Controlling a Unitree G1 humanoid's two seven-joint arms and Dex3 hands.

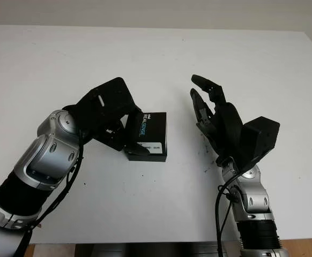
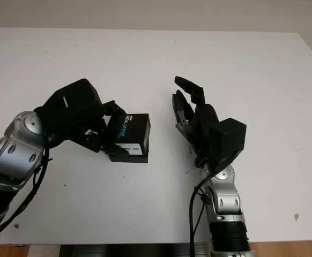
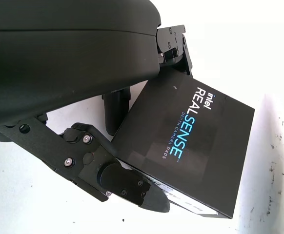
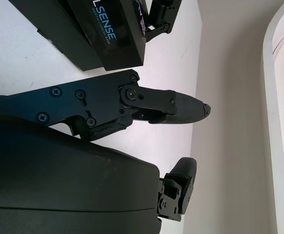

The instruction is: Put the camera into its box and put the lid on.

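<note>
The robot's left hand (image 1: 113, 120) was clamped on the flat black cardboard RealSense camera box (image 1: 147, 136), with fingers (image 3: 117, 178) on its near and far edges. The box sat near the middle of the white table (image 1: 156, 59), tipped up on the hand's side, its printed lid facing up and toward the right hand. Its long axis ran away from the robot. The lid was on, so I couldn't see inside. The right hand (image 1: 212, 115) hung open just beside it, apart.

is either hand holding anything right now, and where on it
The left hand grips the black RealSense box at its left end, fingers on its near and far sides. The right hand, beside the box, is open.
</note>
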